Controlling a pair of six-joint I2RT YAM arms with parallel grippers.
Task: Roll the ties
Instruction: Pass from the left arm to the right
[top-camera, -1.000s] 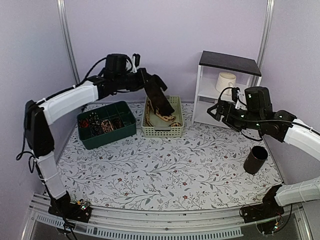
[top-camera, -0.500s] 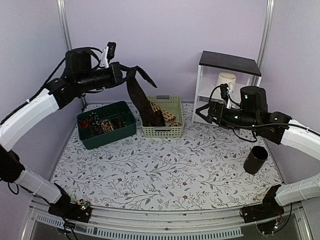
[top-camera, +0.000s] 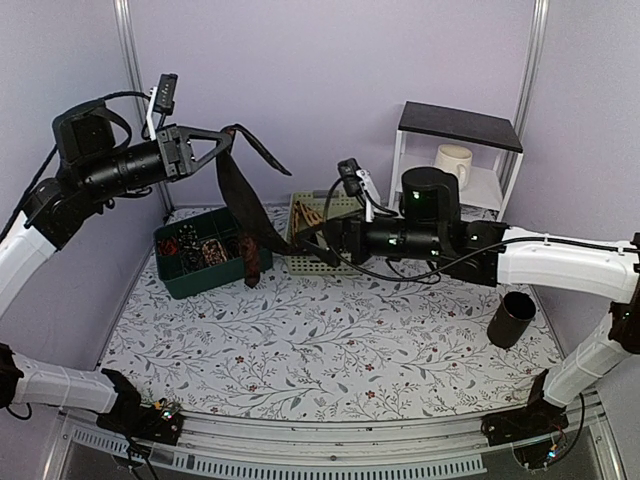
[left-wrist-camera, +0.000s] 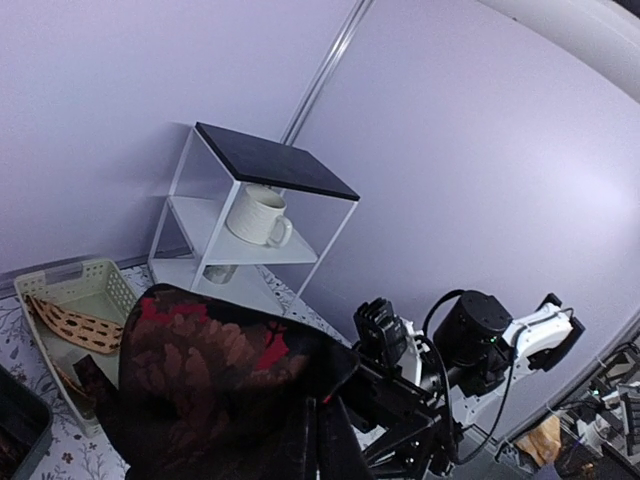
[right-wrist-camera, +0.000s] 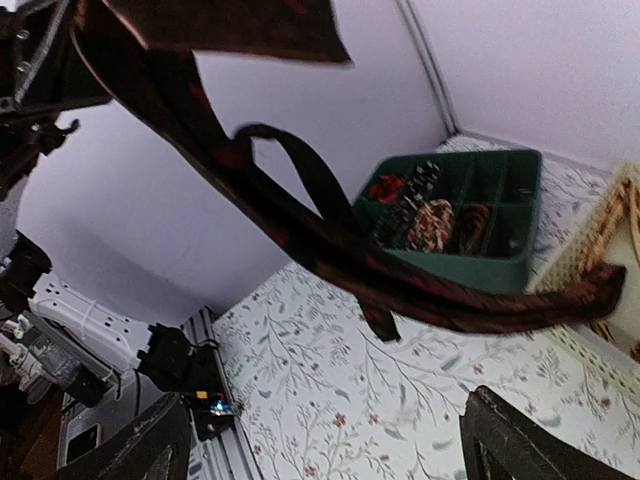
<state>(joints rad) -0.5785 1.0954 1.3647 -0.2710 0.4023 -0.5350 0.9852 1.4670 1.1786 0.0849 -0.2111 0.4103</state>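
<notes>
Dark tie (top-camera: 238, 205) hangs in the air over the back left of the worktop (top-camera: 330, 350), pinched near one end by the left jaws, which are clenched on the fabric high above the green compartment tray (top-camera: 205, 277). Holding it that high lets the whole length drop free, its tail dangling just in front of the tray and clear of the beige basket (left-wrist-camera: 70, 285), where a beige shoe (left-wrist-camera: 72, 322) lies. The right jaws are spread wide and grasp nothing, pushed in low beside the hanging strip near the basket. In the right wrist view the fabric crosses ahead of the fingers (right-wrist-camera: 530, 440) without touching them. That position reads as a setup to catch the lower part, so the tie can be stretched between both arms and laid flat for rolling. Small rolled coils (top-camera: 200, 248) sit in the tray's compartments, which suggests finished ties go there. A black cup (top-camera: 511, 318) stands well apart on the right.
</notes>
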